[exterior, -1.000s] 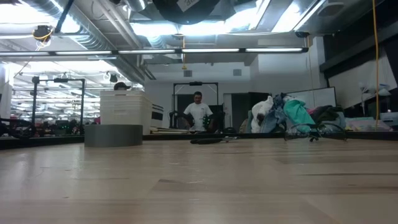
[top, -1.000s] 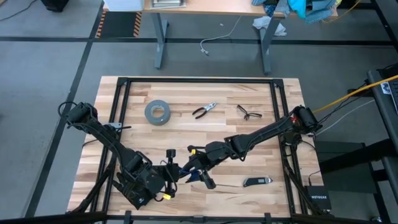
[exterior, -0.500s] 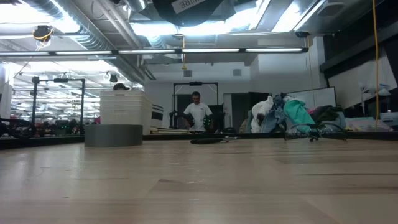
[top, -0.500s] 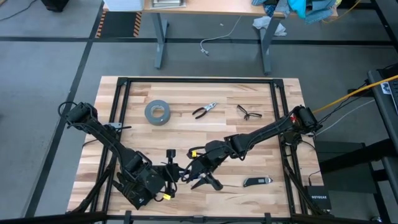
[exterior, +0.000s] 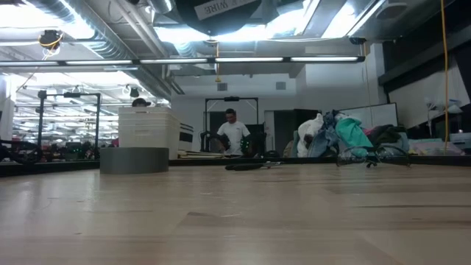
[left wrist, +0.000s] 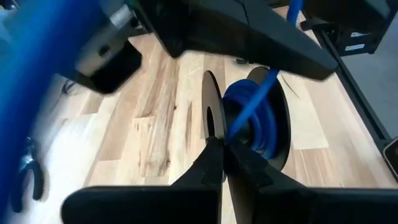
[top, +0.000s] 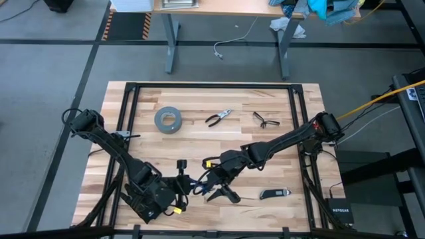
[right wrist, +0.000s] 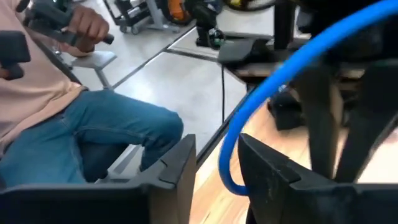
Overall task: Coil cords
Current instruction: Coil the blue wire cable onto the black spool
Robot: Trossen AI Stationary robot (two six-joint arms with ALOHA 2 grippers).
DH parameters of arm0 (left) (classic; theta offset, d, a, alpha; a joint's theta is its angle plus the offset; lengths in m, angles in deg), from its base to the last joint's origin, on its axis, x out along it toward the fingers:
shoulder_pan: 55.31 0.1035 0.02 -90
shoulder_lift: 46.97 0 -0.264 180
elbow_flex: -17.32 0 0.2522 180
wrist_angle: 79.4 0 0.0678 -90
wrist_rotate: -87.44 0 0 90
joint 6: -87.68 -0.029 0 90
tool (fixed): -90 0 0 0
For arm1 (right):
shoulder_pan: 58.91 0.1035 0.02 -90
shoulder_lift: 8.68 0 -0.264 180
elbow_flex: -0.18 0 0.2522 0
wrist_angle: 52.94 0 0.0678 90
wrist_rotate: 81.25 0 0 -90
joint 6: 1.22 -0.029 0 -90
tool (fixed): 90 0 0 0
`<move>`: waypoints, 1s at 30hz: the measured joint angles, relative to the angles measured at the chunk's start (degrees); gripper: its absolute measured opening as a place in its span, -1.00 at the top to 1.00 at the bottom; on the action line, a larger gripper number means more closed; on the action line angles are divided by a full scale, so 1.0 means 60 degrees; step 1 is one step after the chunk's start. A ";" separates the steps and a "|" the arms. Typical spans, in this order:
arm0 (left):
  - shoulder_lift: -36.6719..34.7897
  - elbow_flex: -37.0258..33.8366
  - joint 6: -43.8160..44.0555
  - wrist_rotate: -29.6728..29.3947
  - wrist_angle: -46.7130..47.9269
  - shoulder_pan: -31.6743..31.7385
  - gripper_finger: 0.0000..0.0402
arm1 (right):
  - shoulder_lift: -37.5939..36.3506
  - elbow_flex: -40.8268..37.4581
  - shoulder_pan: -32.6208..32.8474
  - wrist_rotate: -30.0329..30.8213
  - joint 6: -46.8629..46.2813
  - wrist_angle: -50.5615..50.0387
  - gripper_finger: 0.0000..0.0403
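High view: both arms meeting at the near edge of the table [top: 265, 143], left gripper [top: 188, 186] and right gripper [top: 211, 188] almost nose to nose over the cords [top: 199, 185], which show only as a small dark tangle with flecks of blue. Grey tape roll [top: 168, 120], pliers [top: 218, 117], glasses [top: 265, 120] and a small dark folding knife [top: 274, 194] lying well apart from the work, untouched. White lettering on a black box off the table's right corner, seemingly "NETGEAR" (too small to swear to).

Low view: bare tabletop, tape roll far off, a person in the room behind; no gripper and no cord visible. Partial white writing on a dark round shape overhead, ending in "WIRE".

Left wrist view: left jaws pinched fully together on a blue strand rising from a spool already carrying several turns of blue cord. Winding judged well under way, not finished.

Right wrist view: right jaws standing narrowly apart with a loose blue loop passing between them; not clear whether gripped or merely guided. Seated person in jeans beyond. Loose length remaining to be wound on and the end tucked.
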 joint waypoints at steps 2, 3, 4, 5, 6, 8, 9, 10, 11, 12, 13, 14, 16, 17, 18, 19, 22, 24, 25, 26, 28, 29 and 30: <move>0.0000 0.0000 0.0080 0.0001 0.0083 -0.0012 1.00 | -0.0108 0.0000 -0.0004 0.0087 -0.0017 -0.0067 0.45; 0.0000 0.0000 0.0083 0.0004 0.0106 -0.0033 1.00 | -0.0197 -0.0004 -0.0004 0.0120 0.0002 -0.0294 0.50; 0.0000 0.0000 0.0083 0.0004 0.0106 -0.0063 1.00 | -0.0268 -0.0004 -0.0004 0.0155 0.0005 -0.0404 0.56; 0.0000 0.0000 0.0083 0.0008 0.0100 -0.0075 1.00 | -0.0369 -0.0004 -0.0004 0.0307 0.0025 -0.0569 0.62; 0.0000 0.0000 0.0083 0.0004 0.0101 -0.0076 1.00 | -0.0469 -0.0004 0.0000 0.0433 0.0061 -0.0851 0.68; 0.0000 0.0000 0.0083 0.0011 0.0084 -0.0092 1.00 | -0.0631 -0.0004 0.0001 0.0646 0.0202 -0.1197 0.81; 0.0000 0.0000 0.0083 0.0012 0.0078 -0.0093 1.00 | -0.0707 -0.0004 0.0004 0.0739 0.0247 -0.1437 0.88; 0.0000 0.0000 0.0083 0.0012 0.0061 -0.0093 1.00 | -0.0748 -0.0004 0.0004 0.0755 0.0264 -0.1586 0.93; 0.0000 0.0000 0.0083 0.0012 0.0058 -0.0097 1.00 | -0.0822 -0.0004 -0.0003 0.0778 0.0270 -0.1713 0.96; 0.0000 0.0000 0.0083 0.0012 0.0062 -0.0118 1.00 | -0.0885 -0.0004 -0.0001 0.0858 0.0300 -0.1933 0.96; 0.0000 0.0000 0.0083 0.0012 0.0057 -0.0122 1.00 | -0.0948 -0.0004 0.0000 0.0914 0.0302 -0.2129 0.94; 0.0000 0.0000 0.0081 0.0012 0.0040 -0.0122 1.00 | -0.1013 -0.0004 0.0003 0.1007 0.0298 -0.2313 0.92; -0.0004 0.0000 0.0086 0.0012 0.0034 -0.0130 1.00 | -0.1129 -0.0004 0.0007 0.1202 0.0275 -0.2809 0.86; -0.0004 0.0000 0.0086 0.0012 0.0054 -0.0132 1.00 | -0.1164 -0.0004 0.0007 0.1278 0.0261 -0.3031 0.85; -0.0004 0.0000 0.0086 0.0016 0.0091 -0.0137 1.00 | -0.1187 -0.0004 0.0007 0.1352 0.0256 -0.3185 0.84; -0.0004 0.0000 0.0086 0.0035 0.0095 -0.0144 1.00 | -0.1201 -0.0004 0.0008 0.1370 0.0253 -0.3378 0.84; -0.0011 0.0000 0.0087 0.0046 0.0110 -0.0155 1.00 | -0.1201 -0.0004 0.0015 0.1374 0.0248 -0.3697 0.86; -0.0011 0.0000 0.0086 0.0042 0.0131 -0.0184 1.00 | -0.1205 -0.0004 0.0015 0.1456 0.0243 -0.3945 0.88; -0.0011 0.0000 0.0086 0.0041 0.0116 -0.0196 1.00 | -0.1205 -0.0004 0.0012 0.1504 0.0222 -0.4094 0.89; -0.0012 0.0000 0.0086 0.0041 0.0114 -0.0214 1.00 | -0.1205 -0.0004 0.0011 0.1574 0.0197 -0.4230 0.90; -0.0048 0.0000 0.0086 0.0037 0.0116 -0.0232 1.00 | -0.1205 0.0000 0.0014 0.1623 0.0177 -0.4374 0.90; -0.0070 0.0000 0.0086 0.0037 0.0109 -0.0232 1.00 | -0.1205 0.0000 0.0073 0.1645 0.0146 -0.4415 0.90; -0.0099 0.0000 0.0084 0.0037 0.0122 -0.0233 1.00 | -0.1205 0.0000 0.0133 0.1749 0.0125 -0.4422 0.90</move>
